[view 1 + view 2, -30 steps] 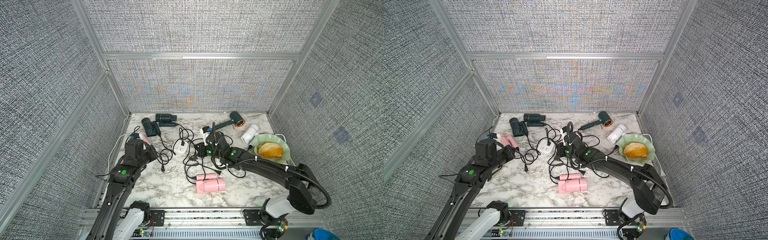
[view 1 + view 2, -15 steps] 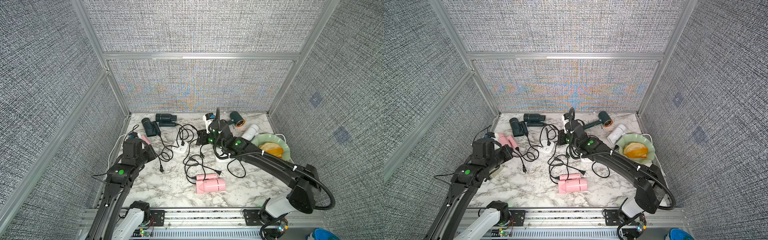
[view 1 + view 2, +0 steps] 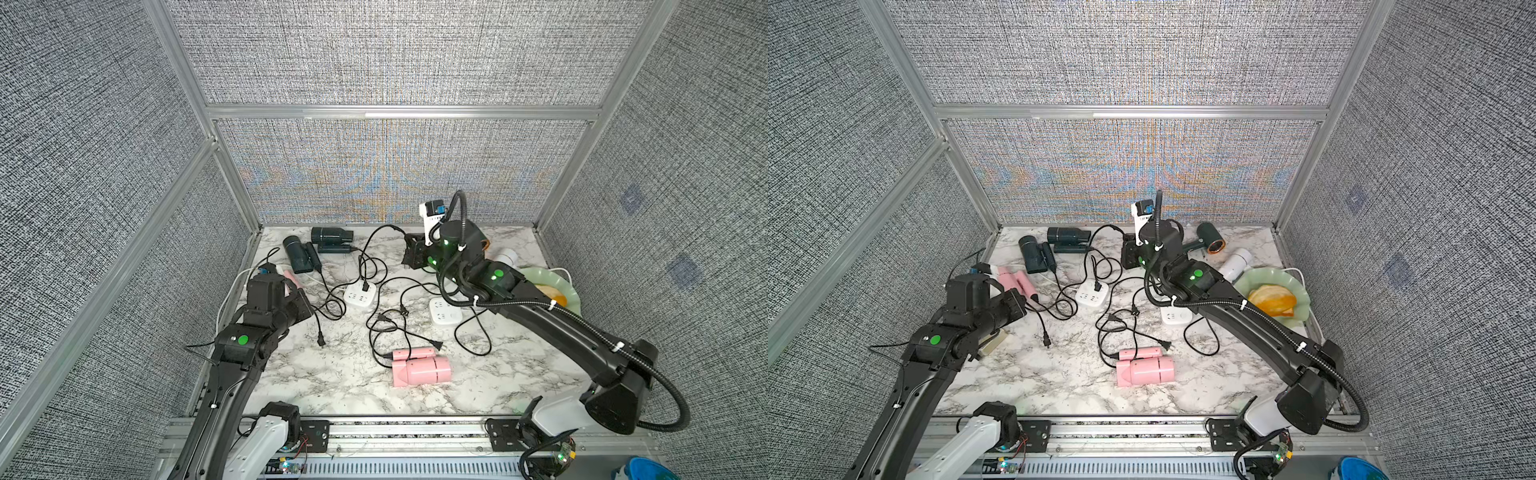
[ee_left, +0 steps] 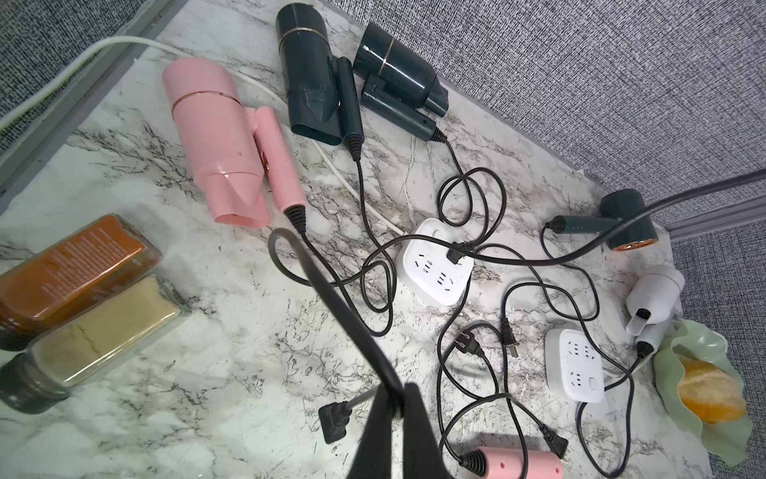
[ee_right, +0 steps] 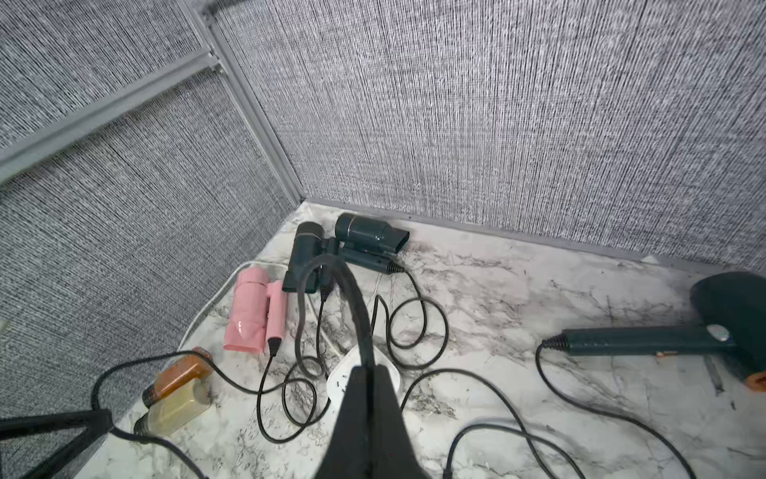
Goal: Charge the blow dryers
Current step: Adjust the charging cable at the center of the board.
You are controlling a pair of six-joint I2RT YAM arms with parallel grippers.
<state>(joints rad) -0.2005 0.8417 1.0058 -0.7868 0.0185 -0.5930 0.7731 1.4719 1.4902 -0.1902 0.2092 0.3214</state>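
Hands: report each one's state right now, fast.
Left hand: closed, holding a plug-end cord.
Right hand: closed, holding a looped cord.

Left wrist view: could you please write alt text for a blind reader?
The left gripper is shut on a black cord near its plug, above a marble table holding two pink plastic hair dryers, three dark teal hair dryers and two white square power strips.
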